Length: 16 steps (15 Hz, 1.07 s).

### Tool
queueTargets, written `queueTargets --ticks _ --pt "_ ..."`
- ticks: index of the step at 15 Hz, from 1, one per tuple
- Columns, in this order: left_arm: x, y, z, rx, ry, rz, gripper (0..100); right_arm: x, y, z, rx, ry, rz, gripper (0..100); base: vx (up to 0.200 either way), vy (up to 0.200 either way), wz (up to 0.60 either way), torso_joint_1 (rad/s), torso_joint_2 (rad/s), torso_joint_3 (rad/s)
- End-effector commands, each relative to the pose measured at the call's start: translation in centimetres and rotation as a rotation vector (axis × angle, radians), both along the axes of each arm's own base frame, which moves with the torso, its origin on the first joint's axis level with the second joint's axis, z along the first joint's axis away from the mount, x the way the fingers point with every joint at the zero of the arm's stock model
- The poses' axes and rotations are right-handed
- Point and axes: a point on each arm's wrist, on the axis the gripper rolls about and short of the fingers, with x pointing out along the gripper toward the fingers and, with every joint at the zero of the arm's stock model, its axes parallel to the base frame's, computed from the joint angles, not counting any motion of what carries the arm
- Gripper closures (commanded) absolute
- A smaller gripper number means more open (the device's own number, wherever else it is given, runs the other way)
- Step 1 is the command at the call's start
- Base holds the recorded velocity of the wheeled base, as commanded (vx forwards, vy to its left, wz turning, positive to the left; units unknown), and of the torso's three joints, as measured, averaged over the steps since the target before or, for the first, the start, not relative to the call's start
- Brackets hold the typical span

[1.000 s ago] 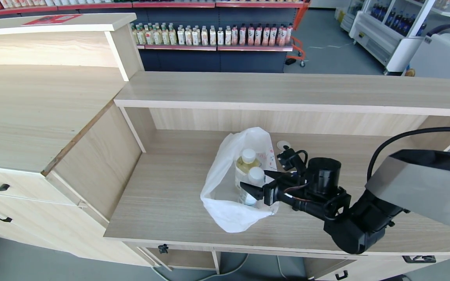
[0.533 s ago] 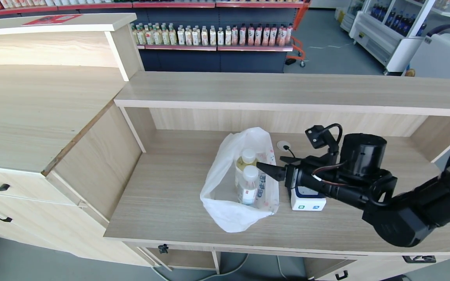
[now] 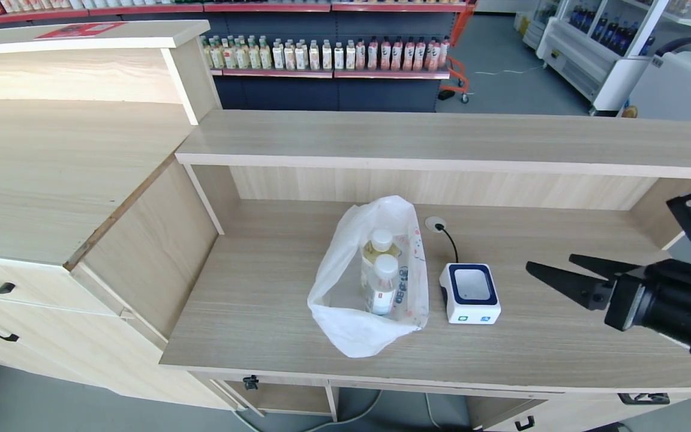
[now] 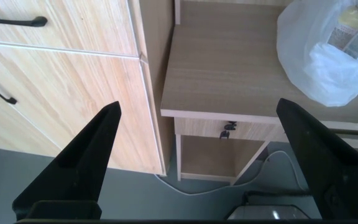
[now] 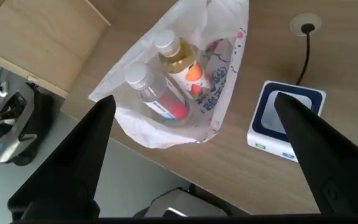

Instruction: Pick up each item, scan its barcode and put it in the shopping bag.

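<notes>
Crinkled plastic shopping bag (image 3: 345,327), boxy scanner (image 3: 470,294)

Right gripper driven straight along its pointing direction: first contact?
Probably the shopping bag, centred between the open fingers of the right gripper in its wrist view. The scanner lies just beside that line; depth is unclear, so it might be clipped first.

You see a table (image 3: 273,300) of pale, matt wood grain, a bag (image 3: 345,327) of thin, crinkled, see-through white plastic, clear plastic bottles (image 3: 381,289) and a smooth white plastic scanner (image 3: 471,312).
</notes>
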Motion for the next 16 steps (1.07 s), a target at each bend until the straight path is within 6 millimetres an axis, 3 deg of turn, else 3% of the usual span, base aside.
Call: queueTargets --ticks 1,2,5,16 --pt "0.0 0.0 0.0 0.000 0.000 0.001 0 -14.3 -4.0 -6.0 -0.073 -0.131 -0.267 0 0.000 0.000 0.00 0.000 0.00 0.000" --pt "0.0 0.0 0.0 0.000 0.000 0.001 0 -16.8 -4.2 -7.8 -0.118 -0.187 -0.351 0 0.000 0.000 0.00 0.000 0.00 0.000" --pt "0.0 0.0 0.0 0.000 0.000 0.001 0 -19.6 -4.5 -11.3 -0.138 -0.153 -0.460 0 0.000 0.000 0.00 0.000 0.00 0.000" --pt "0.0 0.0 0.0 0.000 0.000 0.001 0 -19.7 -4.5 -11.3 -0.133 -0.183 -0.470 0 0.000 0.000 0.00 0.000 0.00 0.000"
